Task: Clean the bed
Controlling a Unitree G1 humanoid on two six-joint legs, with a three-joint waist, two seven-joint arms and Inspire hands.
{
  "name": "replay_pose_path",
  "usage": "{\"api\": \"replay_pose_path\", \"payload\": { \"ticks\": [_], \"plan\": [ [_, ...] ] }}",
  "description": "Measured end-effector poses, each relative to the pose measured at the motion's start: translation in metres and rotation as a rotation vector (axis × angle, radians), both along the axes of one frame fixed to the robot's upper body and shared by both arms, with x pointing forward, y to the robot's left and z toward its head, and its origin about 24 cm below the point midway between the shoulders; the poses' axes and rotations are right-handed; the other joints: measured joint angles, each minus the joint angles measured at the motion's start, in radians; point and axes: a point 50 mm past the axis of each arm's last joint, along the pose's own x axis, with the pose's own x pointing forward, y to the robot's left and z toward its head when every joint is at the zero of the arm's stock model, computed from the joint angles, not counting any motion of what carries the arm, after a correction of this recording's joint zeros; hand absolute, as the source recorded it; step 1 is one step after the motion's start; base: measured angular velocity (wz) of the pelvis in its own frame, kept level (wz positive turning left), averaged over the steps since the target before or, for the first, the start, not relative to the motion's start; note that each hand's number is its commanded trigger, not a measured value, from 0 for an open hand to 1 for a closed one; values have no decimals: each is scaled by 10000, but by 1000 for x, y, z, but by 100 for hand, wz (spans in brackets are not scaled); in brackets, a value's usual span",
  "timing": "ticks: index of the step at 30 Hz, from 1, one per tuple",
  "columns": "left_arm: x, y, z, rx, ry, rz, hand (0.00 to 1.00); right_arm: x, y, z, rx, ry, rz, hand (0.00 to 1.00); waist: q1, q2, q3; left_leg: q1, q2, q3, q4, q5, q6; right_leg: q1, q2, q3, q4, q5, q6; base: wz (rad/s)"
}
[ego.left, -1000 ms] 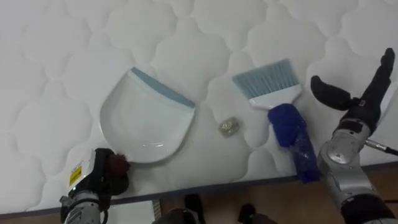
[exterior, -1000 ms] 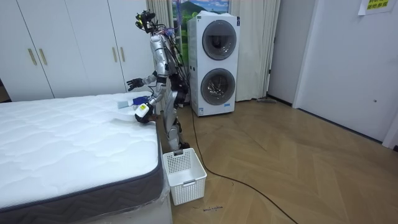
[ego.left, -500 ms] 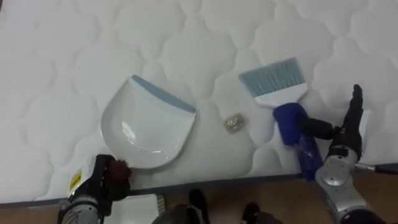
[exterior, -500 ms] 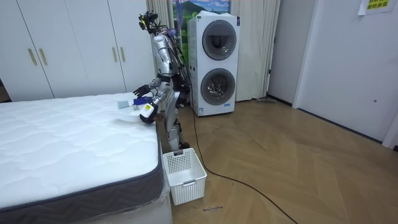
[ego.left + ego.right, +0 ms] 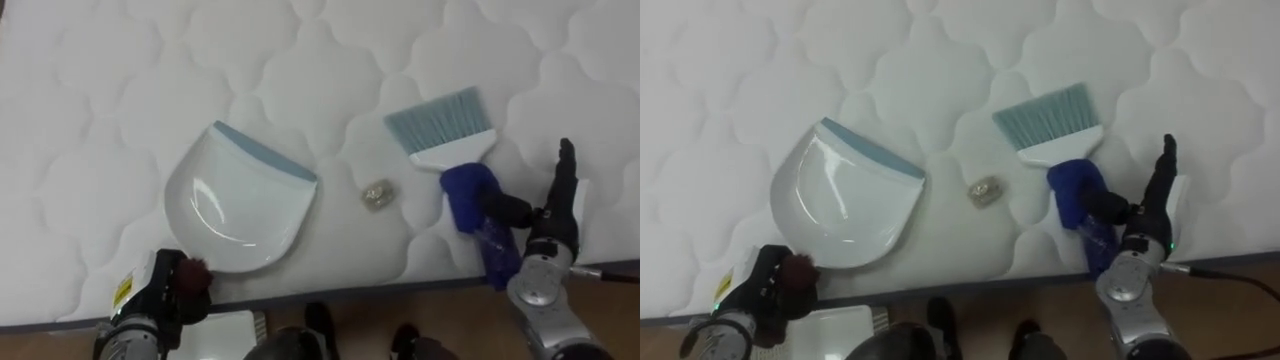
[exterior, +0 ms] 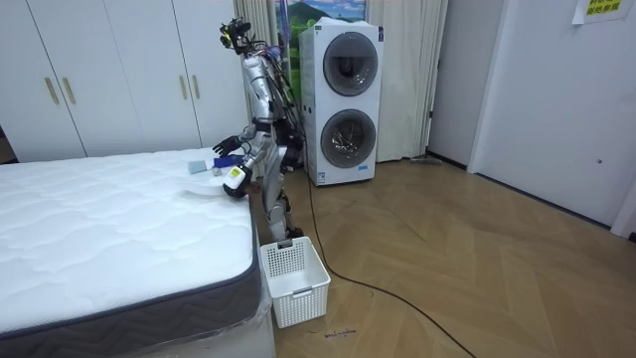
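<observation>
We look down on the bed, its white quilted mattress bare of sheets. Three things lie in a row near its near edge. On the left is the dustpan, white with a pale blue lip that faces far and to the right. Just right of that lip, apart from it, lies a small crumpled scrap. Right of the scrap lies the brush. Its pale blue bristles point far, its head is white, and its blue handle runs back to the mattress's near edge.

Our right hand is beside the brush handle on its right. Its fingers stand straight and point to the far side, and the thumb reaches left to the blue handle, touching it or nearly so. The hand is spread wide and has closed on nothing. The brush lies flat on the mattress.

Our left hand sits at the near left, right against the dustpan's near rim. We cannot tell whether it has hold of the dustpan.

In the room view we stand at the bed's far corner, bent a little over the mattress with both arms out above it. A white basket stands on the wood floor beside the bed's near corner. Two stacked washing machines stand close behind us, and white wardrobe doors fill the wall at the room view's left.
</observation>
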Motion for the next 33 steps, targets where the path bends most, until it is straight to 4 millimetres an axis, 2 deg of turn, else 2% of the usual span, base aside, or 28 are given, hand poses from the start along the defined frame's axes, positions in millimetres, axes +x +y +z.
{"api": "replay_pose_path", "payload": {
  "ticks": [4, 17, 25, 33],
  "plan": [
    [0, -1, 0, 23, -23, -38, 100, -5, 4, -4, 2, 99, 220, 0, -38, -52, -32, 11, 1, 15, -33, 0, -1, 8, 2, -9, -51, 0, 0, 0],
    [-1, -2, -1, 15, 3, -105, 100, -9, 9, -6, -205, 126, 666, 0, -17, -56, -31, 138, 13, 23, -136, 0, -1, 169, 23, -18, -157, 0, 1, 0],
    [-5, 0, -4, -60, 157, -6, 100, 1, 24, 12, -163, -887, 1490, 0, -77, -56, -29, 156, 12, 49, -205, 0, -2, 200, 34, -36, -273, 5, 9, 0],
    [-7, 1, -4, -68, 204, 32, 100, 2, 29, 18, 16, -1296, 1687, 0, -91, -62, -25, 156, -2, 72, -248, -7, -16, 172, 35, -26, -316, 17, 23, 0]
  ]
}}
